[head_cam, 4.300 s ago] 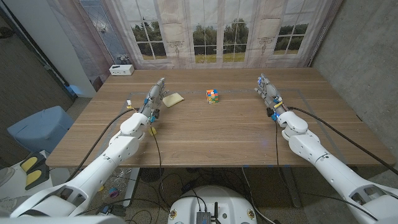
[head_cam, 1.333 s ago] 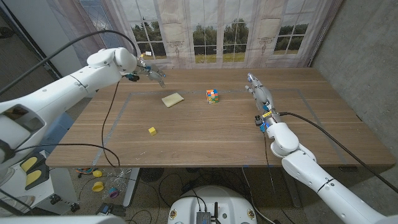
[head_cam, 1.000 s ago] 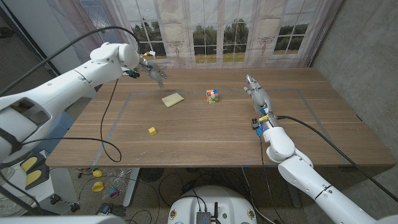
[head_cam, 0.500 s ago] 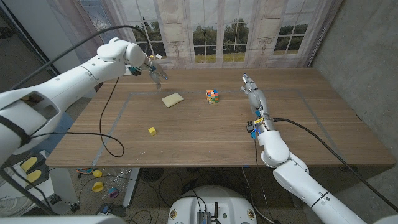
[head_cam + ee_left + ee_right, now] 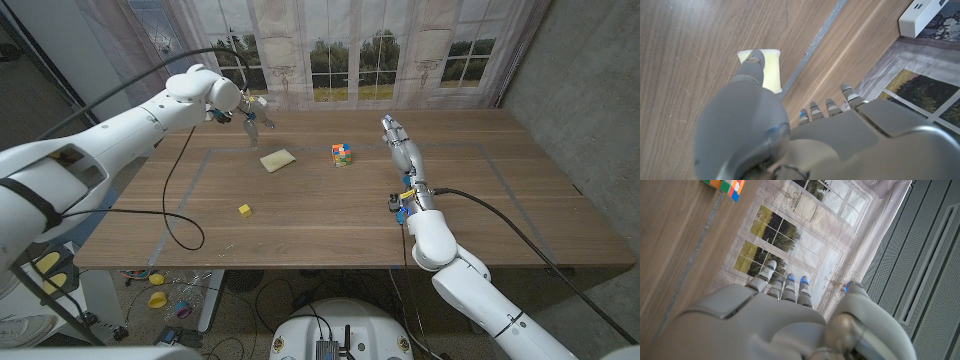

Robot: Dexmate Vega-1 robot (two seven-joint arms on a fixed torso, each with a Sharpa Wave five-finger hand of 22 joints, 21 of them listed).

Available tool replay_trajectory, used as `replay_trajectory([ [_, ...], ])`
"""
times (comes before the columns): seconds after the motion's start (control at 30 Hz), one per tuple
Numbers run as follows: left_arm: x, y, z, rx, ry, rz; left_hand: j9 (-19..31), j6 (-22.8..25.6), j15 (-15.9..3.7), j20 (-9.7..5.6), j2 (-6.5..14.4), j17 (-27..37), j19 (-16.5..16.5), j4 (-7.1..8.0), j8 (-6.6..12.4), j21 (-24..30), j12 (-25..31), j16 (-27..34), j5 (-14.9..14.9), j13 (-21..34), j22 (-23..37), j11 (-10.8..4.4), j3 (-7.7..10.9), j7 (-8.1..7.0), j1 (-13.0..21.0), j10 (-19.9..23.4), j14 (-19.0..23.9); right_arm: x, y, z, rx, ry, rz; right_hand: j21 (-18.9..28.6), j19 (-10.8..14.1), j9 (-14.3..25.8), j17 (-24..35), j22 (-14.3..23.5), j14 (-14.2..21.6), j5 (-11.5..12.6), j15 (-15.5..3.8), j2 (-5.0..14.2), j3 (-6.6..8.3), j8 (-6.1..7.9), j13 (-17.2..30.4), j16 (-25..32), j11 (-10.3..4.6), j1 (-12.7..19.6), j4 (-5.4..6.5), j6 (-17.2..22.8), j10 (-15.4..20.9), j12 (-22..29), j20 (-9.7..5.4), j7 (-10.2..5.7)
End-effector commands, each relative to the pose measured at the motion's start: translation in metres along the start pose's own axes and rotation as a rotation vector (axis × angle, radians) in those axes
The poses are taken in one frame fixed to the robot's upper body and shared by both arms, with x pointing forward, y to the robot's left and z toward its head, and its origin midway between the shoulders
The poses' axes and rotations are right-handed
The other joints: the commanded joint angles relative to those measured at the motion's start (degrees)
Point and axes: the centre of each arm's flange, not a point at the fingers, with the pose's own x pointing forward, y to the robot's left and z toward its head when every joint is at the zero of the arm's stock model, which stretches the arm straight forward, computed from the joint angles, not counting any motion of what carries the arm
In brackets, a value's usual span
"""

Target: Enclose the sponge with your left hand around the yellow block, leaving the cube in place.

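The pale yellow rectangular sponge (image 5: 278,159) lies flat on the wooden table (image 5: 330,215), upper left of centre in the head view, with the multicoloured cube (image 5: 342,154) to its right and apart from it. The small yellow block (image 5: 243,210) sits lower left of the sponge, well apart from it.

The left hand (image 5: 252,111) hangs in the air above and behind the sponge, empty, fingers spread and pointing down. The left wrist view looks down past its thumb onto the sponge (image 5: 765,67). The right hand (image 5: 396,140) stands right of the cube, fingers straight and holding nothing.

The sponge looks light, soft and compressible, unlikely to slip. Closing fingers over its 2 long edges from above should work; a hard squeeze would only deform it.
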Motion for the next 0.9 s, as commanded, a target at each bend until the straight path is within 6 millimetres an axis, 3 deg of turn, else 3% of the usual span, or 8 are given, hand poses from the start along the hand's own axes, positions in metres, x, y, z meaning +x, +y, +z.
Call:
replay_trajectory([
  [0.03,0.017,-0.006,0.012,0.081,-0.066,0.011,0.12,-1.26,0.09,0.54,-0.61,0.15,0.22,0.08,-0.02,-0.11,-0.16,0.01,0.55,0.12,0.11,-0.27,-0.54,-0.07,0.05,-0.63,-0.53,-0.002,0.013,0.016,-0.04,-0.016,-0.015,0.26,0.58,0.28,0.23,0.16,0.58,0.14,0.15,-0.51,0.3,0.31,0.18,0.38,-0.01,-0.29,-0.18,0.53,0.39,0.18,0.21,0.08],
  [0.6,0.028,-0.023,0.037,0.211,-0.128,0.055,0.1,-3.75,-0.92,-0.01,-0.79,0.12,2.0,0.28,-0.03,-0.14,0.21,0.48,1.7,0.14,0.17,-0.37,-1.9,0.33,0.54,-1.06,0.39,-0.004,0.02,0.03,-0.073,-0.033,-0.014,0.26,0.86,0.28,0.23,0.16,0.92,0.16,0.13,-0.5,0.31,0.3,0.17,0.36,-0.09,-0.46,-0.16,0.82,0.63,0.12,0.14,0.05],
  [0.9,0.031,-0.035,0.047,0.276,-0.16,0.113,0.03,-5.85,-1.22,0.04,-1.89,0.11,3.52,0.45,0.03,-0.08,0.06,0.72,2.94,0.15,0.21,0.31,-3.64,0.91,0.23,-2.48,1.34,-0.003,0.024,0.035,-0.082,-0.04,-0.01,0.28,1.04,0.28,0.24,0.16,1.08,0.16,0.11,-0.53,0.28,0.29,0.17,0.36,-0.03,-0.56,-0.14,0.94,0.86,0.14,0.18,0.08],
])
